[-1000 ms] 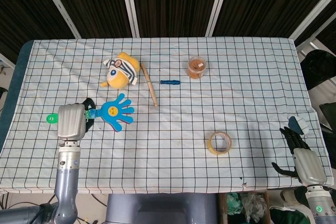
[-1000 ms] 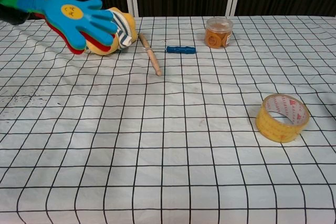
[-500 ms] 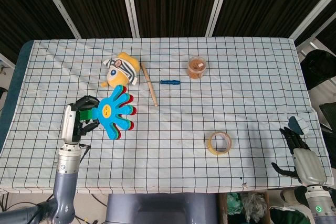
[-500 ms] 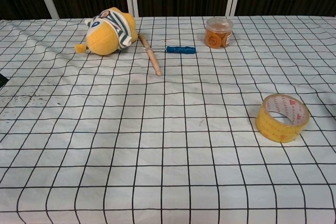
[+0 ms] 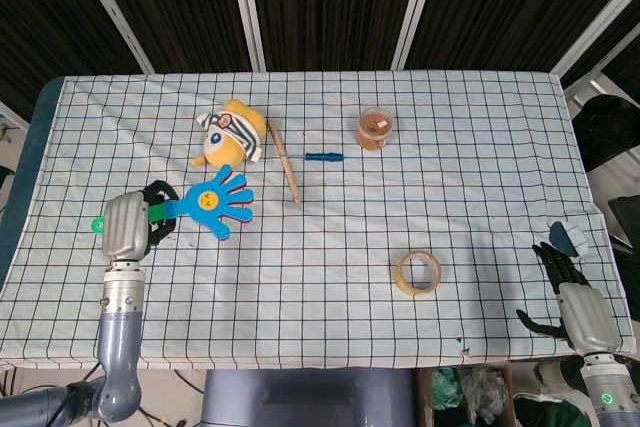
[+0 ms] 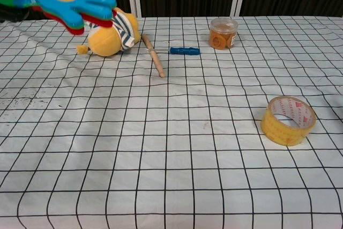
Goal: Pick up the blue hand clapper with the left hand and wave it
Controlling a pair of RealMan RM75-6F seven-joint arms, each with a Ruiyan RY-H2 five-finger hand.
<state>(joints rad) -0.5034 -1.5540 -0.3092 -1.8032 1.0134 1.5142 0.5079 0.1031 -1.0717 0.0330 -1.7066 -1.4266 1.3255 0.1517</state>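
Note:
My left hand [image 5: 128, 226] grips the green handle of the blue hand clapper [image 5: 213, 201] and holds it above the table at the left. In the chest view the blue hand clapper [image 6: 72, 1] hangs at the upper left with red and green leaves under the blue one. My left hand itself is nearly out of that view. Over the table's front right corner, my right hand [image 5: 578, 299] is held level with its fingers spread and nothing in it.
A yellow striped plush toy [image 5: 232, 134] lies behind the clapper. A wooden stick [image 5: 284, 160], a blue screwdriver [image 5: 323, 157] and an orange jar [image 5: 375, 127] lie mid-table. A yellow tape roll [image 5: 418, 272] sits toward the front right.
The clapper swung up and fanned open half a second ago, leaving the chest view, and has now come back down into it. The right hand has not moved.

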